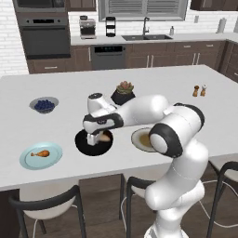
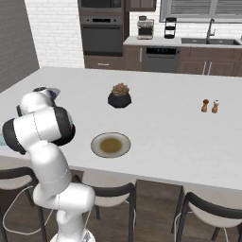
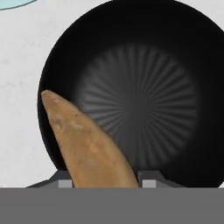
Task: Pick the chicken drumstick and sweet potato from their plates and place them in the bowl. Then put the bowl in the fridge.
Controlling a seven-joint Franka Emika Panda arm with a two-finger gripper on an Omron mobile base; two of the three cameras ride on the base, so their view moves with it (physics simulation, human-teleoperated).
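Observation:
My gripper (image 1: 98,138) hangs just above the black bowl (image 1: 83,143) and is shut on the sweet potato (image 1: 105,137). In the hand view the tan tuber (image 3: 89,148) rises between the fingertips over the bowl (image 3: 144,100), whose ribbed floor holds nothing. The chicken drumstick (image 1: 41,153) lies on the light blue plate (image 1: 56,158) left of the bowl. The beige plate (image 1: 138,139) with a brownish centre sits right of the bowl, partly behind my arm, and shows whole in the right base view (image 2: 97,144).
A small grey bowl of blueberries (image 1: 44,105) sits at the back left of the island. A black succulent pot (image 1: 122,93) stands behind the bowl. Salt and pepper shakers (image 1: 199,90) stand far right. Stools (image 1: 51,202) line the near edge of the island.

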